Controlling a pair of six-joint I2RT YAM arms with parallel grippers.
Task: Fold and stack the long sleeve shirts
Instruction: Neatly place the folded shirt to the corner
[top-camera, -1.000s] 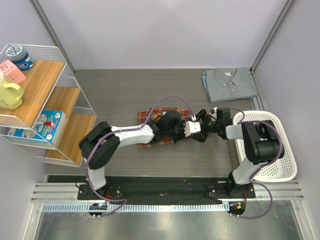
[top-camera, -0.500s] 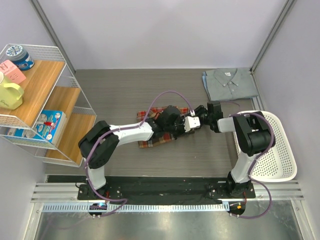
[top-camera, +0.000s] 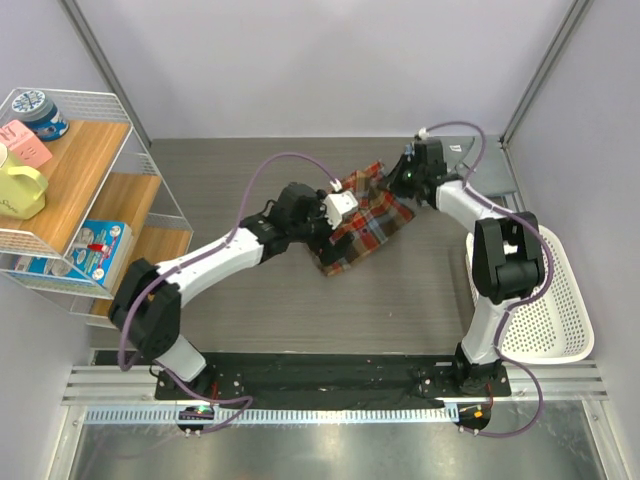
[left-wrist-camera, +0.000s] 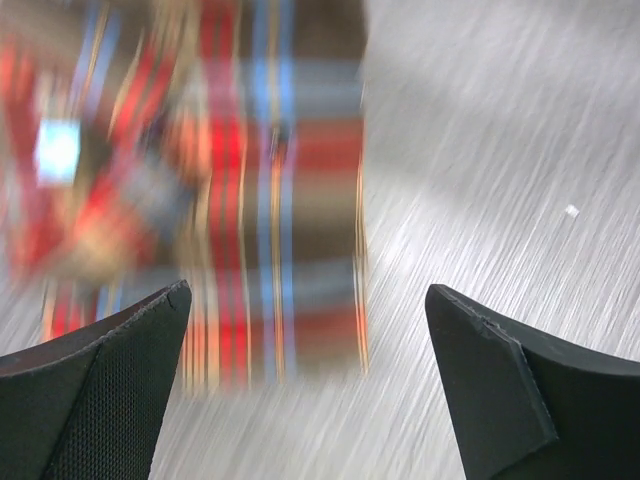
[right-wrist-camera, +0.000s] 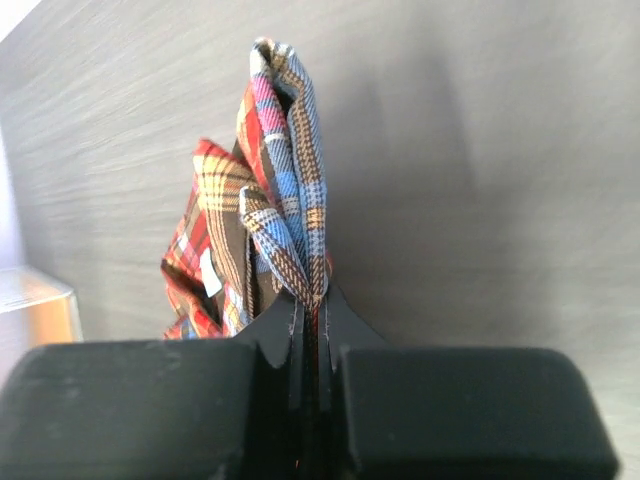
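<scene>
- My right gripper (right-wrist-camera: 310, 325) is now clenched on a folded edge of the plaid shirt (top-camera: 365, 218) — 1 second ago it stood released.
- My left gripper (left-wrist-camera: 310, 300) has let go, jaws wide above the plaid.
- The plaid has been dragged from well apart to just beside the grey-blue shirt (top-camera: 500, 178).

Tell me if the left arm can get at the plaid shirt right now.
Probably yes. The left gripper hangs open right at the plaid shirt, the cloth just ahead of its fingers with nothing between. The right gripper is shut on the shirt's other end, clear of that side.
</scene>
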